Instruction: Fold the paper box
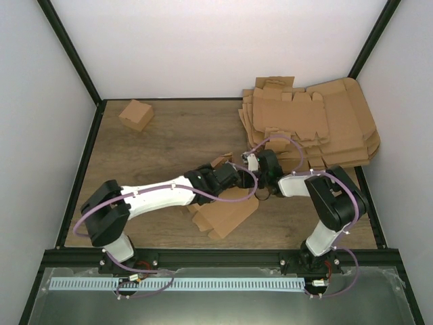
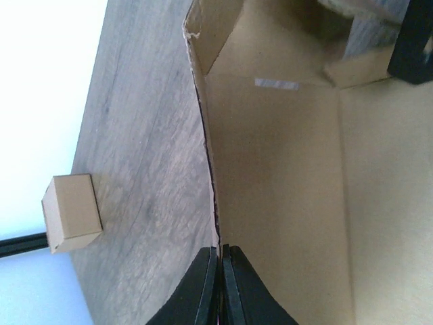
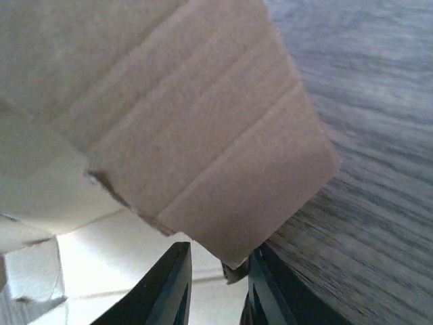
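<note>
Left gripper (image 2: 220, 254) is pinching one wall of the half-folded paper box (image 2: 284, 189). Right gripper (image 3: 220, 254) is straddling a flap (image 3: 203, 135), grip unclear. Most folds are remaining.

2 white-shelled arms (image 1: 159, 195) with black joints, looping purple cables (image 1: 233, 198); pincer fingers (image 2: 201, 294) glossy black, tapered.

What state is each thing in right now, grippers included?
Plain brown die-cut cardboard paper box: partly folded, one wall raised.
Small brown folded cardboard box: closed.
Stack of flat brown cardboard blanks: unfolded.
Left gripper: shut on the paper box's wall edge.
Right gripper: flap corner between fingers, grip unclear.
</note>
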You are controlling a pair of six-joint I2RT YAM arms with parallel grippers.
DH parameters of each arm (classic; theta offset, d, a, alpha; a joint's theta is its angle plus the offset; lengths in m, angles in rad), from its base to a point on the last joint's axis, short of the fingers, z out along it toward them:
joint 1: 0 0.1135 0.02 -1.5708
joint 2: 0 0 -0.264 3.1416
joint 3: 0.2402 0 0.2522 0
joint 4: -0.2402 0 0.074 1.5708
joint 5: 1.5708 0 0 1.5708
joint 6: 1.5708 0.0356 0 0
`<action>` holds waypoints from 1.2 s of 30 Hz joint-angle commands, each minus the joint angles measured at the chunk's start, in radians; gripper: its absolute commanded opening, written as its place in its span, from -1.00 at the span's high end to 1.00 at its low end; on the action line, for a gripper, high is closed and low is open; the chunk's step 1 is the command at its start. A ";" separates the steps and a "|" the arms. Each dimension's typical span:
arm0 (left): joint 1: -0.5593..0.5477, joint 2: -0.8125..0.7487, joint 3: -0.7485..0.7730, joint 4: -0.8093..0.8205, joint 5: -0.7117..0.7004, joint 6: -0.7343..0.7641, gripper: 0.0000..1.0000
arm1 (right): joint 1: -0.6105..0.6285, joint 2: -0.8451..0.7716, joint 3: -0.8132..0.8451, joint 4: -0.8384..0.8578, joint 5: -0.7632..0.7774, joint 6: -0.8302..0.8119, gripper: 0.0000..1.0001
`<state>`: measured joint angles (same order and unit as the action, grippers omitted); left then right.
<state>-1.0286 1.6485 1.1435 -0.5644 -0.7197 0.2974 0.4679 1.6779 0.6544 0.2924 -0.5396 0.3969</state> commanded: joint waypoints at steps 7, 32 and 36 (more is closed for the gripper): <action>-0.035 0.058 -0.024 -0.007 -0.062 -0.056 0.93 | 0.008 -0.058 -0.048 0.144 0.134 0.063 0.40; -0.037 -0.009 -0.037 -0.003 -0.105 -0.030 0.92 | 0.006 -0.132 -0.026 0.036 0.337 0.081 0.17; -0.041 -0.012 -0.035 -0.004 -0.114 -0.021 0.92 | 0.006 -0.137 -0.033 0.060 0.280 0.028 0.09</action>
<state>-1.0595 1.6650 1.1149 -0.5690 -0.8070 0.2592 0.4683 1.5574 0.5919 0.3355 -0.2390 0.4652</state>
